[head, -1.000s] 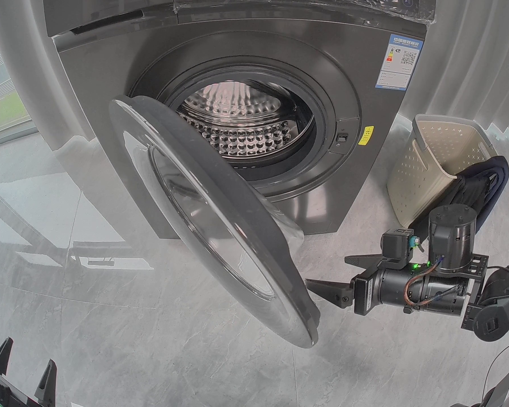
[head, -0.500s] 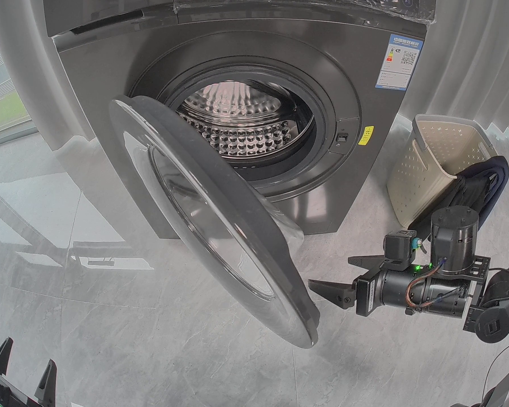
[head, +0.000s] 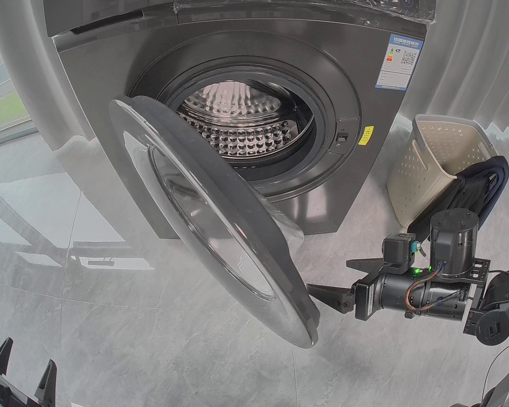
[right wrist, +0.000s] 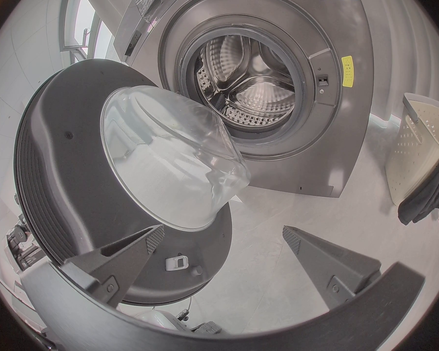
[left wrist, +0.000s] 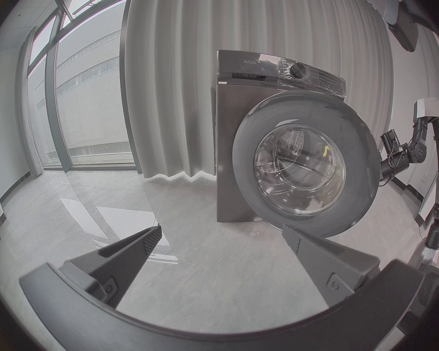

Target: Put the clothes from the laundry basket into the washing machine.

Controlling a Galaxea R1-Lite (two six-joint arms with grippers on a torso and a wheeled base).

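Round glass-bowled door [head: 209, 216] open; dimpled steel drum [head: 240, 134]; perforated cream basket [head: 421, 176].

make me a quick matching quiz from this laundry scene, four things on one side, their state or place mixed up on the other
1 washer door
2 laundry basket
3 dark clothes
4 right claw

a fingers apart, holding nothing
b hanging over the basket's rim
c swung wide open
d cream, on the floor beside the washing machine

Pairs: 1-c, 2-d, 3-b, 4-a
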